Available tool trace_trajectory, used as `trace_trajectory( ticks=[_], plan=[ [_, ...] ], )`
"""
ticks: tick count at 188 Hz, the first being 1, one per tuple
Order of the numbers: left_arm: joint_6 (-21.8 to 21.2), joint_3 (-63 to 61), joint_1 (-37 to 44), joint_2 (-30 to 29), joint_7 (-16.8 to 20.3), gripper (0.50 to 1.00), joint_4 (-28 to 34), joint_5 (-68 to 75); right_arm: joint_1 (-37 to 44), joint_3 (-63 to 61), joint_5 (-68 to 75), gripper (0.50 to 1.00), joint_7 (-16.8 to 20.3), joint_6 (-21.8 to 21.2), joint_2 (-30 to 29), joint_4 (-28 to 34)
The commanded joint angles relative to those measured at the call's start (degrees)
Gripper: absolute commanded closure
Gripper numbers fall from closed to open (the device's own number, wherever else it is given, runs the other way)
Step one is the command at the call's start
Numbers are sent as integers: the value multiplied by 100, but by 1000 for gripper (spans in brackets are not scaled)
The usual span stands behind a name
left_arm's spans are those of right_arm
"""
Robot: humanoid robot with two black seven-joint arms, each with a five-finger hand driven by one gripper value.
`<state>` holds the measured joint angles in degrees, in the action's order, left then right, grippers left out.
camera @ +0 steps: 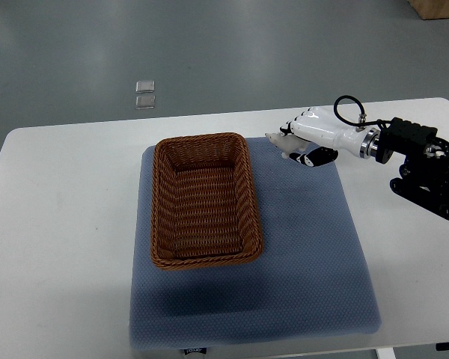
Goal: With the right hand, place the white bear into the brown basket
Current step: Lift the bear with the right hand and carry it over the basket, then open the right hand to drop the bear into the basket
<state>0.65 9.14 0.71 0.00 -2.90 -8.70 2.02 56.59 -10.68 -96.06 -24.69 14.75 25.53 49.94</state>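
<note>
Near the far right corner of the blue mat [314, 247], the right hand [314, 138] has its fingers closed around the white bear [278, 140], just beside the brown basket [202, 200]. Grasp done; carrying over the empty basket and release remain, in my judgement.

The basket [204, 200] is brown, with a woven pattern. The mat [314, 254] under it is blue-grey with a fine dotted texture. The table [60, 224] is white. The right hand [314, 134] is white with black parts; the bear [278, 139] is white.
</note>
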Motion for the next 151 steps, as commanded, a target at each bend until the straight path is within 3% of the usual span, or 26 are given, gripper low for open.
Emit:
trace_trajectory(
  ticks=[1, 36, 99, 125, 151],
  plan=[
    [-3, 0, -1, 0, 0, 500, 0, 0, 370, -22, 192, 996, -9, -51, 66, 358],
    [-3, 0, -1, 0, 0, 500, 0, 0, 872, -22, 254, 987, -132, -289, -74, 763],
    [6, 0, -1, 0, 0, 500, 0, 0, 599, 198, 228, 957, -150, -552, -1296, 569],
    [-3, 9, -1, 0, 0, 500, 0, 0, 371, 268, 184, 920, -141, -561, -1481, 437],
    [-3, 0, -1, 0, 0, 500, 0, 0, 204, 259, 184, 822, -97, -543, -1542, 218]
  ],
)
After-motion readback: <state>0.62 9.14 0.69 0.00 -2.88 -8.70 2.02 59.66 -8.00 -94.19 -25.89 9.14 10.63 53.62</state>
